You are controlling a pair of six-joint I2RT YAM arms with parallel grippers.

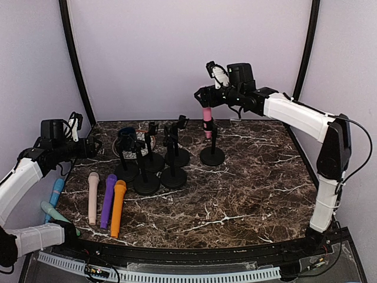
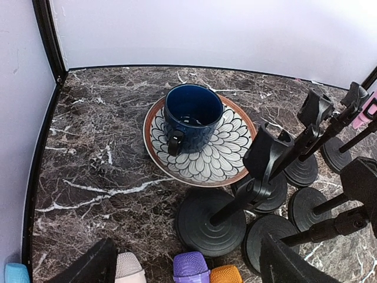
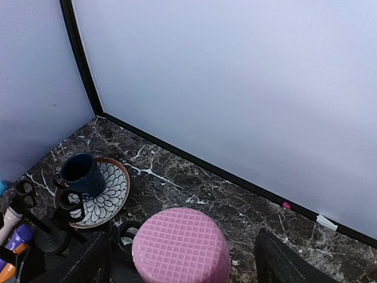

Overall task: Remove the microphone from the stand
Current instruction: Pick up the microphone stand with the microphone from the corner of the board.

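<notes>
Dark veined marble tabletop, lavender walls. Pink mesh-headed microphone stands upright in a black round-base stand, head centred between the right gripper fingers, which are spread wide and clear of it. Left gripper fingers spread too, with a dark blue mug on a petal-patterned saucer ahead of them.

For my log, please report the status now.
Right claw open above pink microphone, which sits in stand. Left claw open, far left. Other stands apart.
</notes>
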